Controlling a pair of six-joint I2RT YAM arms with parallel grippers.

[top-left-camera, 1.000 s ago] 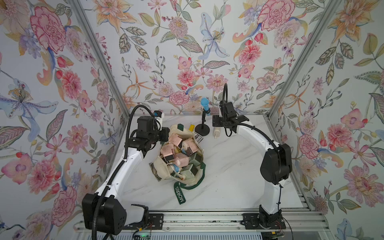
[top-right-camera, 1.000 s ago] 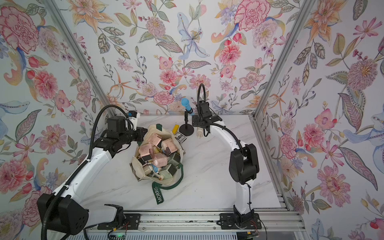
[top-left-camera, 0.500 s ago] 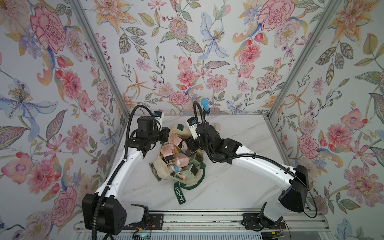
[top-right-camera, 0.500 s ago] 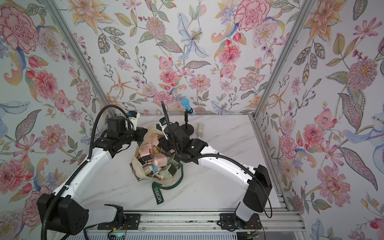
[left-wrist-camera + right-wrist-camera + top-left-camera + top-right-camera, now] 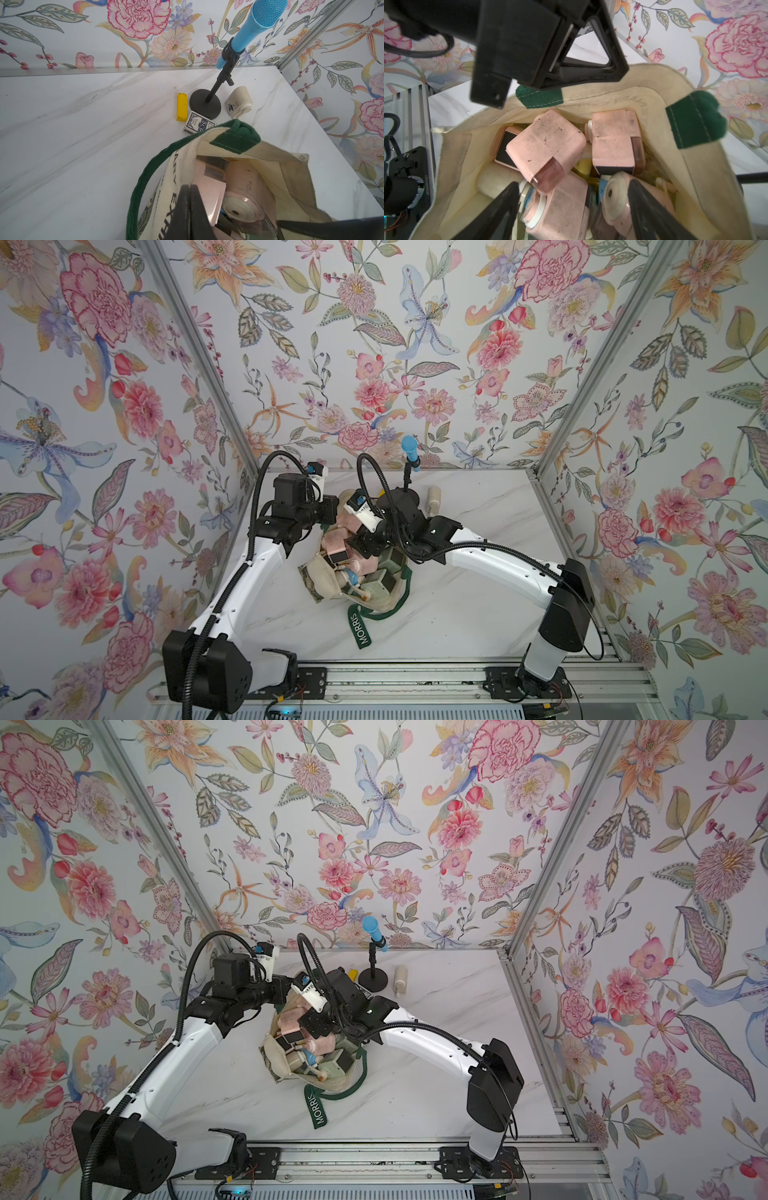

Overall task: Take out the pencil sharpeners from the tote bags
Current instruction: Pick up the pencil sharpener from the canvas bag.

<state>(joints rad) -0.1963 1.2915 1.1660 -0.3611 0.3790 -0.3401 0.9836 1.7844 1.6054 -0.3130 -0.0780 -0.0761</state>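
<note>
The cream tote bag [image 5: 328,585] [image 5: 282,1060] lies open on the marble table, full of pencil sharpeners [image 5: 334,545] [image 5: 291,1021], mostly pink, some green and cream. My left gripper [image 5: 190,188] [image 5: 334,512] is shut on the bag's cream rim [image 5: 182,166] at the far side and holds the mouth up. My right gripper [image 5: 573,184] [image 5: 361,545] reaches over the bag, jaws open wide. Between them lies a pink sharpener [image 5: 566,207]; another pink one [image 5: 618,197] sits under the right finger [image 5: 639,199]. One cream sharpener [image 5: 433,497] [image 5: 239,101] lies outside on the table.
A blue microphone [image 5: 410,450] on a black stand [image 5: 205,104] rises behind the bag. A flat yellow bar [image 5: 182,106] and a playing-card box [image 5: 198,123] lie beside its base. The green MORRIS strap [image 5: 359,628] trails toward the front rail.
My right arm has left the cream sharpener beside the stand, swung from the back of the table over the bag and risen a little, jaws spreading wider. The left arm has held still.
</note>
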